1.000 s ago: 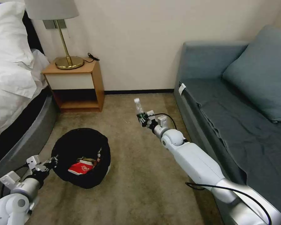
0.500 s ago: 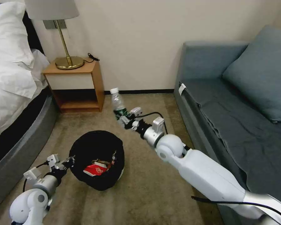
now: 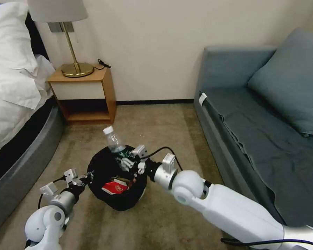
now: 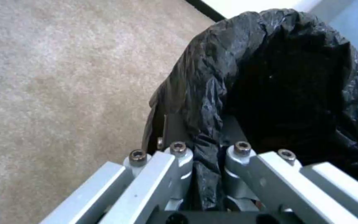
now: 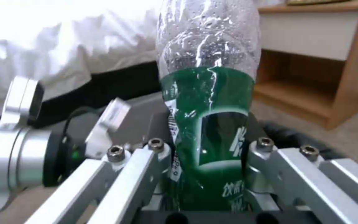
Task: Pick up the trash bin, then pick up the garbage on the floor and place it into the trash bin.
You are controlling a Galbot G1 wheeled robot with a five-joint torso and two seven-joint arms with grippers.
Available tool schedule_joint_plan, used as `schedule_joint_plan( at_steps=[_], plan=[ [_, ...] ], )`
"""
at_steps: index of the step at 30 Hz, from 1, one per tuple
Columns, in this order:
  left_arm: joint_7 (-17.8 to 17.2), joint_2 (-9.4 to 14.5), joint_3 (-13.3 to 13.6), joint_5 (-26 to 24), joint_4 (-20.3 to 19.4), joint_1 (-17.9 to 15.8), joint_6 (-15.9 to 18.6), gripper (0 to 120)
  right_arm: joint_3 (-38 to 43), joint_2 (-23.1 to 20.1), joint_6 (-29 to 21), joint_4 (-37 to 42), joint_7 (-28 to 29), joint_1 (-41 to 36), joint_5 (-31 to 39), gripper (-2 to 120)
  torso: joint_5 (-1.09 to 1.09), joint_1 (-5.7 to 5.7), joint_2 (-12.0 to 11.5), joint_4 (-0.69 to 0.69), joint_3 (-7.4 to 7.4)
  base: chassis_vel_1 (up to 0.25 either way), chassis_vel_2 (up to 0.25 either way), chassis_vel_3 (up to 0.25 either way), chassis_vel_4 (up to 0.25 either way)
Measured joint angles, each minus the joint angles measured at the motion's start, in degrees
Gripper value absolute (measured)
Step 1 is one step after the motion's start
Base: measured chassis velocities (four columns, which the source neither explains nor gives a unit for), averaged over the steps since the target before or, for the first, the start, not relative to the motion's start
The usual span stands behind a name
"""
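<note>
Holding: the right end effector (image 3: pixel 126 160) pinches the clear bottle (image 3: pixel 112 140) by its green-labelled lower body, cap end tilted up and toward the upper left of the head view.
Grip detail: in the right wrist view the fingers (image 5: pixel 159 155) press on both sides of the bottle (image 5: pixel 209 102) at the label.
Bin: the trash bin (image 3: pixel 107 172), lined with a black bag, sits low and centre-left in the head view, its mouth tilted toward the camera; whether it clears the carpet (image 3: pixel 163 121) I cannot tell.
Bin grip: the left end effector (image 3: pixel 82 179) is pressed together on the bin's left rim; the left wrist view shows bag plastic (image 4: pixel 206 130) bunched between its fingers (image 4: pixel 178 155).
Already inside: a red snack packet (image 3: pixel 114 187) lies in the bin, with some darker pieces beside it that are too dim to name.
Bottle position: it hangs over the far edge of the bin mouth, near the rim but not inside.
Step in hand: dropping the bottle in, likely the last stretch of this piece.
Doing it well: bring the bottle's base over the middle of the opening and tip it downward before spreading the fingers, since a release at the rim could let it roll off.
Support: hold the bin steady with its mouth facing up.
Surroundings: nightstand (image 3: pixel 85 93) at upper left, sofa (image 3: pixel 261 111) at right.
</note>
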Motion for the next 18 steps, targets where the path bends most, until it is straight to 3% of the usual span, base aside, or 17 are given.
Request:
schedule_joint_plan(
  at_steps=[11, 18],
  plan=[
    [0.60, 0.32, -0.51, -0.95, -1.21, 0.91, 0.28, 4, -1.79, 0.52, -0.56, -2.64, -1.95, 0.69, -2.62, 23, 0.00, 0.00, 0.00, 0.00, 0.00, 0.000, 0.000, 0.000, 0.000],
    [1.14, 0.66, -0.88, -1.32, -1.68, 1.48, 0.51, 4, -1.80, -0.41, -0.64, -3.20, -2.21, 1.10, -3.32, 51, 0.00, 0.00, 0.00, 0.00, 0.00, 0.000, 0.000, 0.000, 0.000]
  ],
)
